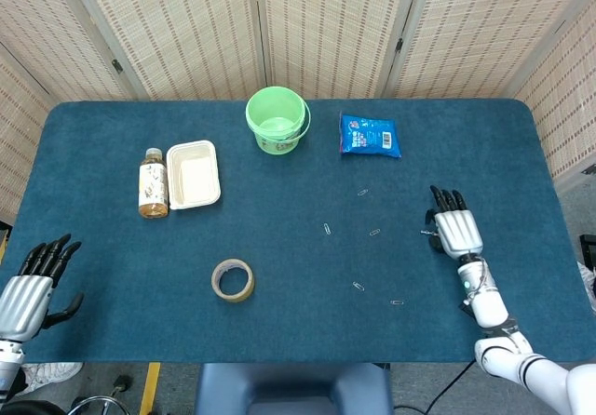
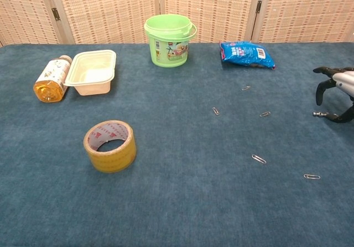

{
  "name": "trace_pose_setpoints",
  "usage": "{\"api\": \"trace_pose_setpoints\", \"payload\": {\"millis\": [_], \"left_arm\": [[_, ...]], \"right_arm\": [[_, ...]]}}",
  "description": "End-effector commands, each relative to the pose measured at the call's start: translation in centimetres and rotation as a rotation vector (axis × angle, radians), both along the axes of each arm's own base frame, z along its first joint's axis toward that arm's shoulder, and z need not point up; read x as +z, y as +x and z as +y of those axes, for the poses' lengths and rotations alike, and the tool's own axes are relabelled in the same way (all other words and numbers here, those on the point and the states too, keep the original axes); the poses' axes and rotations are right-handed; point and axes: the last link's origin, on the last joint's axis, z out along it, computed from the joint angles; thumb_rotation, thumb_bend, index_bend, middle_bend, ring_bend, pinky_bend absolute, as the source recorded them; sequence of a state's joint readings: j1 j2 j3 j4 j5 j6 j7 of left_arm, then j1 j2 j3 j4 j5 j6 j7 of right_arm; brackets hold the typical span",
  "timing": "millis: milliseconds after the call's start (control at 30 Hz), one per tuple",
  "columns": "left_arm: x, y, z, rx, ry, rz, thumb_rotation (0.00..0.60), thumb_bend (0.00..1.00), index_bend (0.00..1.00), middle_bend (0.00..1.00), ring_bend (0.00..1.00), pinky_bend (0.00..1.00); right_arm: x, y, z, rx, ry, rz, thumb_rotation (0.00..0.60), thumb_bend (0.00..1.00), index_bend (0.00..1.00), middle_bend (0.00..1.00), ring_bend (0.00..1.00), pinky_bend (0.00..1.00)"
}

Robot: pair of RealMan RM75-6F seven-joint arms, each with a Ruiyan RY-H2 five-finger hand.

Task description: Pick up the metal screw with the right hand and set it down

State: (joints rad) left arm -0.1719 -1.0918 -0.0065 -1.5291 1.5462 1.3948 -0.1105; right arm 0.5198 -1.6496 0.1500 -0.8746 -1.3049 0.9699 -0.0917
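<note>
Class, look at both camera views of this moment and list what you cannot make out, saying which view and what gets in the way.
1. Screw: mostly covered by the right hand in both views; only its end shows.
2. Whether the fingers touch the screw: chest view cuts the hand off at the right edge.
3. Left hand: absent from chest view; head view crops it at the corner.
4. Bucket label: too small to read.

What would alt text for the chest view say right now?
The robot's right hand hovers with curled fingers over a small metal screw on the blue cloth table. Elsewhere lie scattered paper clips, a yellow tape roll, a green plastic bucket and a blue snack packet.
</note>
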Motion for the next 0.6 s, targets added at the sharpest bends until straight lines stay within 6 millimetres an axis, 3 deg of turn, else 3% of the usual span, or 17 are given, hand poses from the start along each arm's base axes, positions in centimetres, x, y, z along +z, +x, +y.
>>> {"api": "trace_pose_setpoints", "payload": {"millis": [33, 600], "left_arm": [[0.01, 0.01, 0.0, -0.001, 0.0, -0.001, 0.6, 0.43, 0.0, 0.0, 0.0, 0.0], [0.0, 0.02, -0.03, -0.007, 0.008, 0.005, 0.6, 0.43, 0.0, 0.0, 0.0, 0.0]], "right_arm": [[-0.45, -0.1, -0.02, -0.004, 0.012, 0.006, 0.6, 0.35, 0.44, 0.0, 0.0, 0.0], [-1.04, 0.0, -0.78, -0.013, 0.015, 0.022, 0.6, 0.35, 0.5, 0.0, 0.0, 0.0]]}}
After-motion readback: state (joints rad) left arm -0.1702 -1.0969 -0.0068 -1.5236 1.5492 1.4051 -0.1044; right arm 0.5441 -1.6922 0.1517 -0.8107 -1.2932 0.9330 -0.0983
